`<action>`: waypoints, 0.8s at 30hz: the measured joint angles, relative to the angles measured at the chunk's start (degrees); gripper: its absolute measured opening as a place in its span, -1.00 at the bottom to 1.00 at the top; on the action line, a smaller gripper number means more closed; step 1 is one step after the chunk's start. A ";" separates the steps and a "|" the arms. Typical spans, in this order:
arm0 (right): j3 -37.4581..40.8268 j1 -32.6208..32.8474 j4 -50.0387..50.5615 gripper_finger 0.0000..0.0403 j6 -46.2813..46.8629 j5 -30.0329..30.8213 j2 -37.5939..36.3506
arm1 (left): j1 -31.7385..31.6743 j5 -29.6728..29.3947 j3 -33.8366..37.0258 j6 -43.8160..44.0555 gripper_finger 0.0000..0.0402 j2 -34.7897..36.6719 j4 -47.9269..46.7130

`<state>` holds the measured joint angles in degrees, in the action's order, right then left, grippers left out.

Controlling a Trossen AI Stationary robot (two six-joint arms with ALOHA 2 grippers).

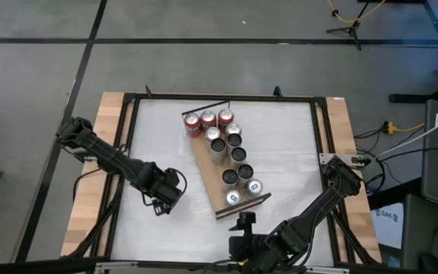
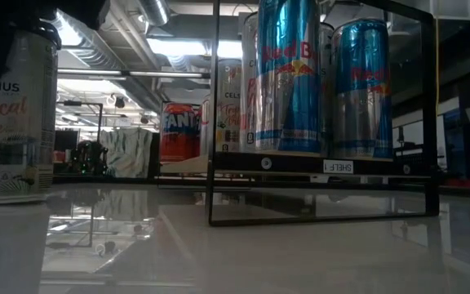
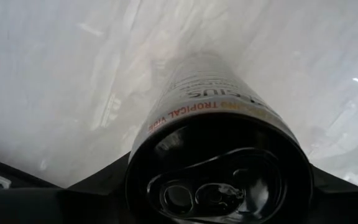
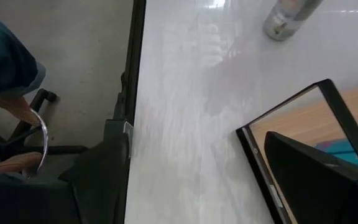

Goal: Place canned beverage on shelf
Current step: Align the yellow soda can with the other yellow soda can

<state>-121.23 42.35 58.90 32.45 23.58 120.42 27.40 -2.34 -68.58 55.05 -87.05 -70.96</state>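
Note:
A slim white can (image 3: 210, 93) printed with "TROPICAL" stands upright on the white tabletop, left of the shelf (image 1: 204, 164). It also shows in the low view (image 2: 11, 122) and the right wrist view (image 4: 288, 18). My left gripper (image 1: 164, 199) is down over the can, opening around it. The shelf is a light-brown board lying slantwise, with several cans (image 1: 234, 152) standing on it and a thin black rail (image 1: 204, 107) at its far end. My right gripper (image 1: 245, 223) waits open just off the shelf's near end. My left gripper comes at the can from above, pointing down, with one finger (image 3: 73, 193) on each side of its upper body. The can's dark top (image 3: 219, 183) hides where the fingers meet the wall. The can stays upright with its base (image 2: 6, 194) on the tabletop.
Red cans (image 1: 207, 119) stand at the shelf's far end. A black frame (image 1: 128, 152) runs round the white top. In the right wrist view a person's blue trouser leg and a chair show beyond the table's edge. Bare tabletop lies between the can and the shelf.

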 joint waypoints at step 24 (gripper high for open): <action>0.00 0.00 -0.02 0.82 0.00 -1.15 0.04 | -0.89 3.43 0.00 -0.42 0.59 0.09 0.15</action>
<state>-121.23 42.35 58.87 32.45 22.44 120.46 26.50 1.09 -68.58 54.63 -86.96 -70.81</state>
